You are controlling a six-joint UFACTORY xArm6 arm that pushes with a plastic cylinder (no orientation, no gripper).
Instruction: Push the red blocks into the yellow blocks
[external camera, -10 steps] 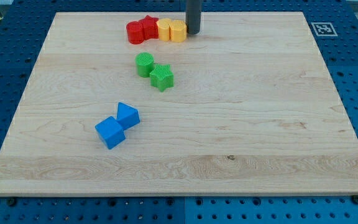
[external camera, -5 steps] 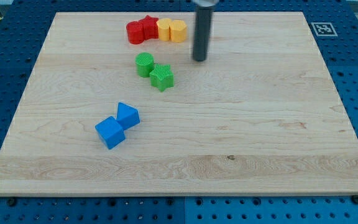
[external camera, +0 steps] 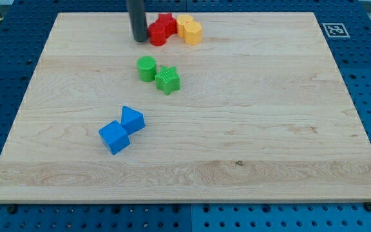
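Now my tip [external camera: 139, 40] stands touching the left side of the red round block [external camera: 157, 35]; the rod has no fingers. Behind it, the red star block [external camera: 167, 24] touches one of two yellow blocks [external camera: 189, 29] near the wooden board's [external camera: 269, 129] top edge.

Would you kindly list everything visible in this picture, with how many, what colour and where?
red blocks: two, red, near the view's top, touching each other; one looks star-shaped
yellow blocks: two, yellow, directly to the view's right of the red ones, one against them
green cylinder: one, green, below the red pair
green star: one, green, beside the cylinder on the view's right
blue blocks: two, blue, view's lower left, touching at a corner
board: one, pale wood, on a blue perforated base
marker tag: one, black and white, off the board's top right corner
my tip: one dark rod, at the red blocks' left side
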